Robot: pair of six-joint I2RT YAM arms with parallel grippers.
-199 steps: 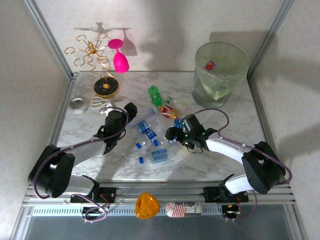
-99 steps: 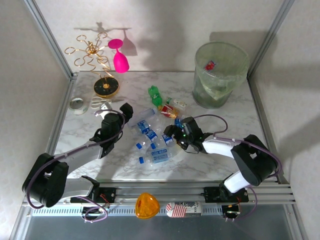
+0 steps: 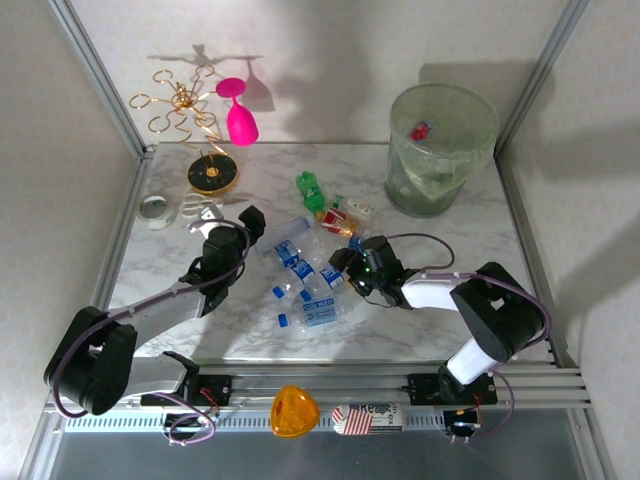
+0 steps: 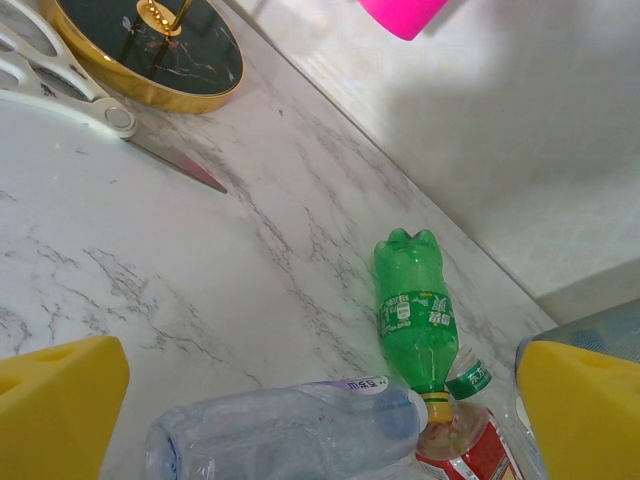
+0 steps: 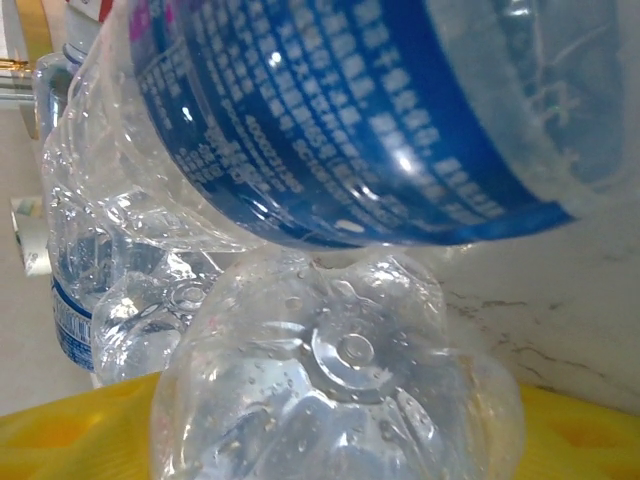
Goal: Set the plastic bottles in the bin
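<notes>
Several clear plastic bottles (image 3: pixel 300 275) with blue labels and caps lie in a heap at mid-table. A green bottle (image 3: pixel 310 190) (image 4: pixel 415 310) and a red-labelled one (image 3: pixel 338 222) (image 4: pixel 470 450) lie behind the heap. My right gripper (image 3: pixel 345 268) (image 5: pixel 340 420) is at the heap's right side, its yellow pads pressed on both sides of a clear bottle (image 5: pixel 340 380) seen base-on. A blue-labelled bottle (image 5: pixel 380 120) lies just beyond. My left gripper (image 3: pixel 250 222) (image 4: pixel 320 420) stands open over a clear bottle (image 4: pixel 290 435) lying on its side. The bin (image 3: pixel 442 150) stands at the far right.
A pink wine glass (image 3: pixel 240 115) hangs on a gold wire rack (image 3: pixel 185 105) with a black round base (image 3: pixel 213 175) (image 4: pixel 150 50) at the far left. White-handled scissors (image 3: pixel 200 208) (image 4: pixel 60 80) and a tape roll (image 3: pixel 153 208) lie near it. Something red (image 3: pixel 419 130) sits inside the bin.
My right gripper has slid left into the heap and its jaws have narrowed onto a clear bottle. The left gripper edged left, then held still, open.
</notes>
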